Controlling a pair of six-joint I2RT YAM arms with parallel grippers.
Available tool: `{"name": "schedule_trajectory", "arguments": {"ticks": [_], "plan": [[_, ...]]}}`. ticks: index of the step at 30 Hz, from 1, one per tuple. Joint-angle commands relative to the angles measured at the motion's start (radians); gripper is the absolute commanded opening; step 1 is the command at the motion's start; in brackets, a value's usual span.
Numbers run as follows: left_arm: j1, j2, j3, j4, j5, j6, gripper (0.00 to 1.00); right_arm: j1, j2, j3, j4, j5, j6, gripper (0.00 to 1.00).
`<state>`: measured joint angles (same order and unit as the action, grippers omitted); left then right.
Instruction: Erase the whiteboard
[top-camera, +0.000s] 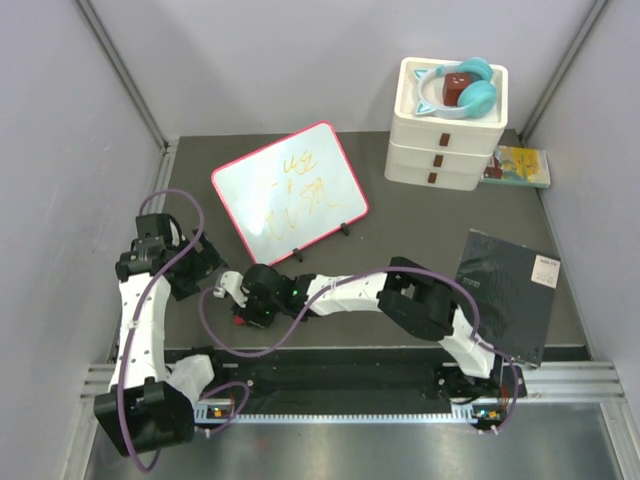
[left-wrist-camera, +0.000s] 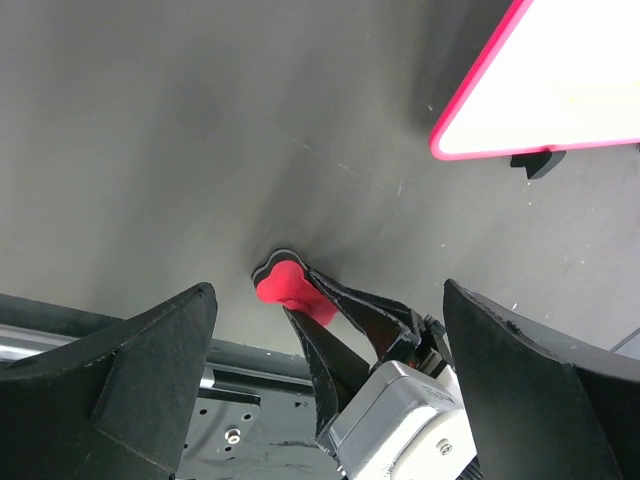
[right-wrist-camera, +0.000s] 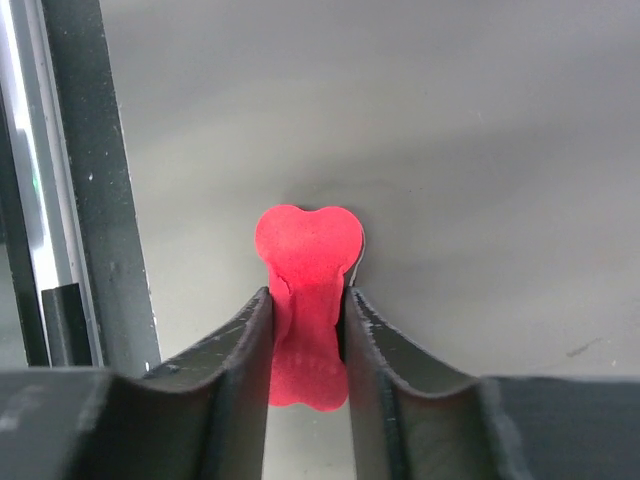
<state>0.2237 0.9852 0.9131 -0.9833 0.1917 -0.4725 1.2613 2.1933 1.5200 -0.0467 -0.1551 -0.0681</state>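
Note:
The whiteboard (top-camera: 290, 192) has a pink-red rim and yellow scribbles, and stands tilted on small black feet at the middle left. Its corner shows in the left wrist view (left-wrist-camera: 560, 80). My right gripper (top-camera: 240, 305) reaches left across the near table and is shut on a red bone-shaped eraser (right-wrist-camera: 308, 260), low at the dark surface, well in front of the board. The eraser also shows in the left wrist view (left-wrist-camera: 285, 287). My left gripper (top-camera: 192, 268) is open and empty, just left of the right gripper, its fingers (left-wrist-camera: 150, 370) wide apart.
A white drawer stack (top-camera: 440, 150) with teal headphones (top-camera: 462, 92) on top stands at the back right. A book (top-camera: 515, 165) lies beside it. A dark grey sheet (top-camera: 510, 290) lies at the right. The metal rail (top-camera: 340, 385) runs along the near edge.

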Motion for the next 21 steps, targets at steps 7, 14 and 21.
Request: {"name": "schedule_trajectory", "arguments": {"ticks": [7, 14, 21], "plan": [[0.005, 0.039, 0.024, 0.135, 0.094, -0.047, 0.99, 0.024, -0.053, -0.055, -0.127, 0.135, -0.015, 0.00], [0.006, 0.079, -0.014, 0.317, 0.126, -0.057, 0.95, 0.021, -0.300, -0.276, -0.035, 0.268, 0.056, 0.00], [0.005, 0.024, -0.199, 0.680, 0.244, -0.210, 0.93, -0.068, -0.605, -0.429, -0.004, 0.243, 0.151, 0.00]]}}
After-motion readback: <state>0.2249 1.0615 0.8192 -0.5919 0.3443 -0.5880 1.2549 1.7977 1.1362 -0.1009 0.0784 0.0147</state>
